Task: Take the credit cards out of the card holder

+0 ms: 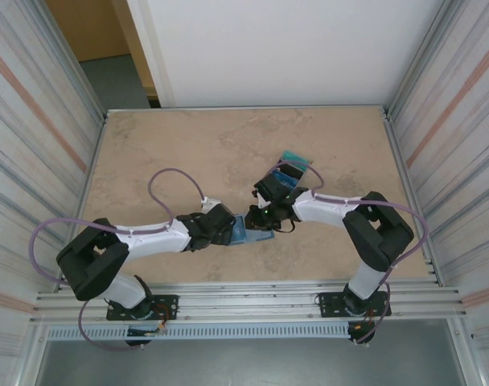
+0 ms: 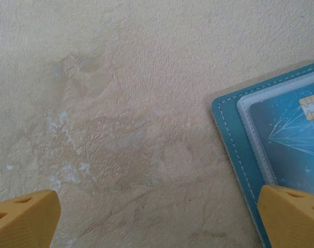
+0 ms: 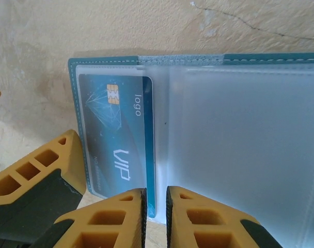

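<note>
At table centre: card holder, lying open; its left clear pocket holds one teal card, chip showing. At 9 o'clock: left gripper, jaws spread wide, gripping nothing, one finger over the holder's edge. At 1 o'clock: right gripper, jaws slightly open at the holder's edge. Farther out at 1 o'clock: loose cards, teal, black, blue, piled.

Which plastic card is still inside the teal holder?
The teal chip card printed VIP, in a clear pocket of the teal bifold card holder; the other cards lie piled on the table.
</note>
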Robot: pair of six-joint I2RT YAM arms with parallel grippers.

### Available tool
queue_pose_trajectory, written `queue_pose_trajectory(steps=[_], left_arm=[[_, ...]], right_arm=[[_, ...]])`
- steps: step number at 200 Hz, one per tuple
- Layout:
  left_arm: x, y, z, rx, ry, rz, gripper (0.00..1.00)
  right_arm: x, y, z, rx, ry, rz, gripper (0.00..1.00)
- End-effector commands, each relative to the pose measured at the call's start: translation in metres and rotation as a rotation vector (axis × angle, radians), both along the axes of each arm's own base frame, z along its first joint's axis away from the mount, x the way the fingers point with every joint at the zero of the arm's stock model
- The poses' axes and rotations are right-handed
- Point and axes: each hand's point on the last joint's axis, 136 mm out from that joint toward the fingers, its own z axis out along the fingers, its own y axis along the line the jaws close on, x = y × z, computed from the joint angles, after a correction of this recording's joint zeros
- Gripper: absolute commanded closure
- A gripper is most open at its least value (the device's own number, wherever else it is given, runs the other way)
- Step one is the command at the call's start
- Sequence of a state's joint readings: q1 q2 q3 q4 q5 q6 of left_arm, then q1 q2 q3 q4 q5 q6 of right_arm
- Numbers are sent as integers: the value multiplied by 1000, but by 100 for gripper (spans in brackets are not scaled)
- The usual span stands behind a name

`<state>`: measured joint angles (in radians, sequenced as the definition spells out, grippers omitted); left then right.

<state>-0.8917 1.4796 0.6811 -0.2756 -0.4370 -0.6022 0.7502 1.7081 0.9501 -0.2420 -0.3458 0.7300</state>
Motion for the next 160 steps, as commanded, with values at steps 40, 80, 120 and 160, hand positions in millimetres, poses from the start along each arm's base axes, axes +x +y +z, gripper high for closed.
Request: queue_pose_trajectory(steps=[40, 80, 120, 160], left_arm=[[1, -1, 0, 12, 7, 11, 1], [1, 0, -2, 28, 15, 13, 1], [0, 0, -5, 45, 28, 14, 1], [1, 0, -5, 53, 31, 15, 1]], right_arm=[[6, 15, 4, 61, 27, -4, 80], [6, 12, 1, 55, 35, -17, 80], [7, 10, -1, 59, 43, -30, 81], [6, 9, -5, 68, 54, -37, 81]])
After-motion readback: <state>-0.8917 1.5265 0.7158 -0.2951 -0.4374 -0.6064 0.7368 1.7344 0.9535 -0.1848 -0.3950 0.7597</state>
